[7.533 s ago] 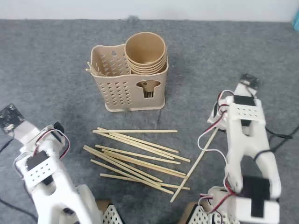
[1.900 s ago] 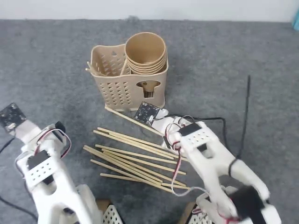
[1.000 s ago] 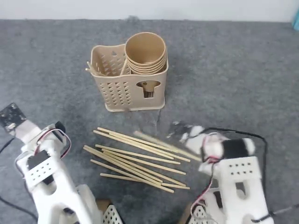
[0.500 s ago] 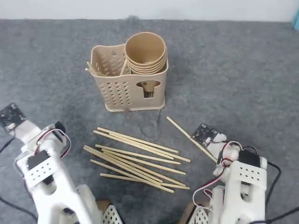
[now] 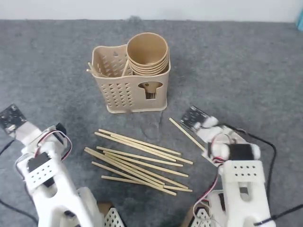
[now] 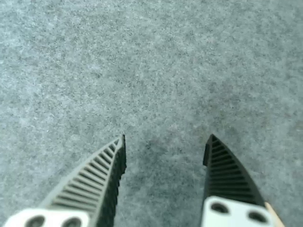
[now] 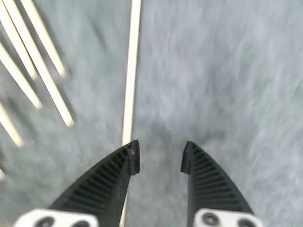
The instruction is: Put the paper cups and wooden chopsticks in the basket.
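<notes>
Plainly left gripper (image 6: 166,138) gapes over carpet (image 6: 142,56) — right gripper (image 7: 161,144) open too, its finger half-hiding 1 chopstick (image 7: 133,71)

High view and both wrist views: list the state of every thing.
Left tool: open, empty.
Right tool: open, empty.
Basket: upright, holding cups.
Cups: stacked, in the basket.
Chopstick pile: lying on the carpet.
Lone chopstick: lying apart, beside the right tool.
</notes>
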Controlling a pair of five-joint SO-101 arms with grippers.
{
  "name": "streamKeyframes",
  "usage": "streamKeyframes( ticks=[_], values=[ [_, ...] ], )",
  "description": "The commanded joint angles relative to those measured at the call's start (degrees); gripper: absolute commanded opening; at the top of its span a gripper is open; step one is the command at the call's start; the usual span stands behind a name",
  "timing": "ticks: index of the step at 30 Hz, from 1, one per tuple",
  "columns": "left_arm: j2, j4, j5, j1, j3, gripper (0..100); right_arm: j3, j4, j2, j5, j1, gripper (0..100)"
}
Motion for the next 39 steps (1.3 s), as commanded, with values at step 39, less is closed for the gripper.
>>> streamKeyframes(
  ticks=[39],
  values=[
    [-0.3,-1.5,0.4,0.4,-0.2,26,-24.6,-26.0,55.3,-18.2,-12.4,13.0]
  ],
)
